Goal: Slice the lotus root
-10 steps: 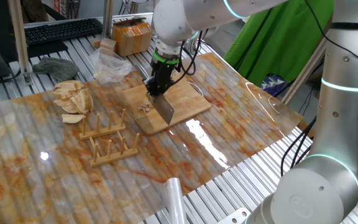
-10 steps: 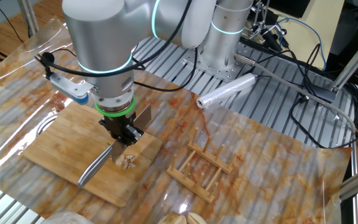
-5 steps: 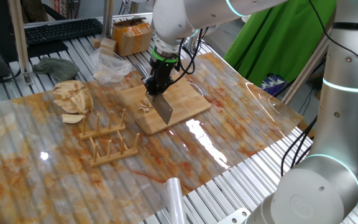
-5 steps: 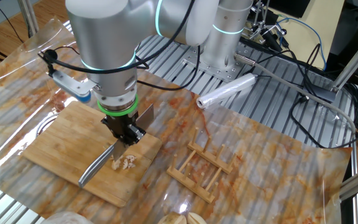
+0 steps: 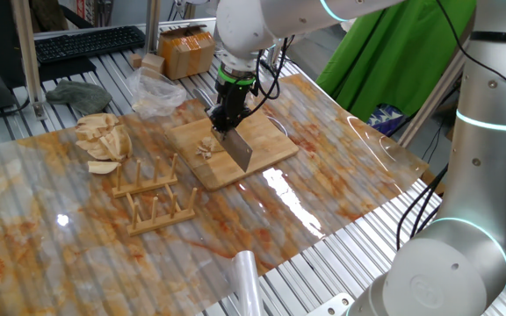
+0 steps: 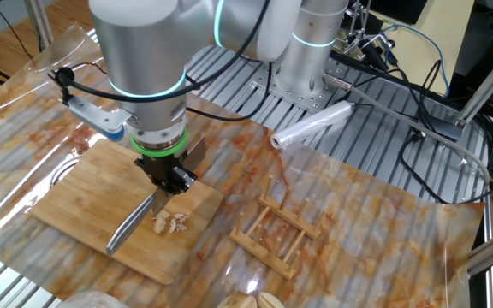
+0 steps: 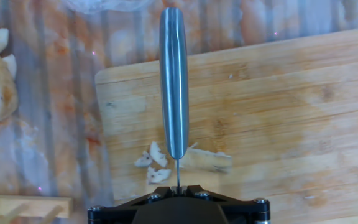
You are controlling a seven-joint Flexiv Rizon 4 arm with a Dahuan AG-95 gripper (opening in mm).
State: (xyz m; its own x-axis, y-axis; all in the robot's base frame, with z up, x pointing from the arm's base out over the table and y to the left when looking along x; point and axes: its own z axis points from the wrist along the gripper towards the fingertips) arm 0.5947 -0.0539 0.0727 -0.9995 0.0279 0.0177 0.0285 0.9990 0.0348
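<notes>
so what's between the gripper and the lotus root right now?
Only the cleaver, shut in the gripper; in the hand view its blade stands over the lotus root pieces on the cutting board.

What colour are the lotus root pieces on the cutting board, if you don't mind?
Pale beige; the lotus root pieces show best in the hand view.

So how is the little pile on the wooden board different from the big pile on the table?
The lotus root is a few small thin bits; the heap of wedges is far bigger, with chunky pieces. The lotus root lies on the cutting board beside the cleaver; the heap sits on the table, away from it. Both are pale beige.
</notes>
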